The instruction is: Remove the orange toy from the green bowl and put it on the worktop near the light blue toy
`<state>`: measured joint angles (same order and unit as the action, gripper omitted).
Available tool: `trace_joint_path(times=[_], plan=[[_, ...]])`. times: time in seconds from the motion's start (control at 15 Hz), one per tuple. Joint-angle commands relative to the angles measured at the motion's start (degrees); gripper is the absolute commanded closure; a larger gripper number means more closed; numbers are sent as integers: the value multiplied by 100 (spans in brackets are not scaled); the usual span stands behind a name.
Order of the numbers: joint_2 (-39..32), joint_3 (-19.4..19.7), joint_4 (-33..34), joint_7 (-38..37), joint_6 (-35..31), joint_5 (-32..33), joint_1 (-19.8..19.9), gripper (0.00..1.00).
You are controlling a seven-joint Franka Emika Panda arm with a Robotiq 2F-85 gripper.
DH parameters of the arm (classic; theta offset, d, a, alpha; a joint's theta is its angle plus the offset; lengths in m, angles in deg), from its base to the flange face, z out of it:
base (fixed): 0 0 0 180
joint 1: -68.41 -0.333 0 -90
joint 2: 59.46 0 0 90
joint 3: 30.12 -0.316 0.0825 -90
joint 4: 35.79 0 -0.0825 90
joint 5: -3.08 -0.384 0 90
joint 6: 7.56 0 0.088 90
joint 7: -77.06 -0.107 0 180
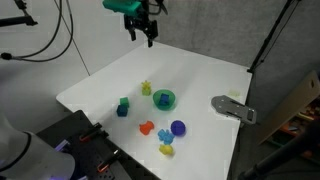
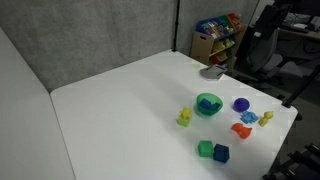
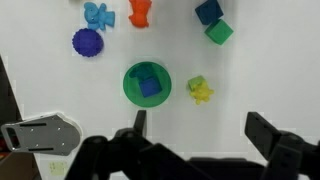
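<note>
The green bowl [image 3: 128,92] stands on the white worktop [image 3: 260,80] and holds a blue piece; it shows in both exterior views [image 1: 164,99] [image 2: 208,104]. The orange toy [image 3: 140,12] lies on the worktop outside the bowl, right beside the light blue toy [image 3: 97,14]. In both exterior views the orange toy [image 1: 146,127] [image 2: 241,129] and the light blue toy [image 1: 164,136] [image 2: 248,118] are close together. My gripper [image 3: 200,135] is open and empty, high above the table.
A dark blue-purple round piece [image 3: 87,42], a blue cube [image 3: 208,11], a green cube [image 3: 219,32] and a yellow toy [image 3: 200,90] lie around the bowl. A grey metal object [image 3: 40,137] lies near the table edge. A second yellow toy [image 1: 167,150] lies near the front edge.
</note>
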<state>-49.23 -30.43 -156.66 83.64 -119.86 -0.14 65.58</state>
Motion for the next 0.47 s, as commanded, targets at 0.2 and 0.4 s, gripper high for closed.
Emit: trace_joint_path(times=[0.2,0.4], plan=[[420,-18,20,68,425,117,18,0],[495,-18,21,68,475,194,18,0]])
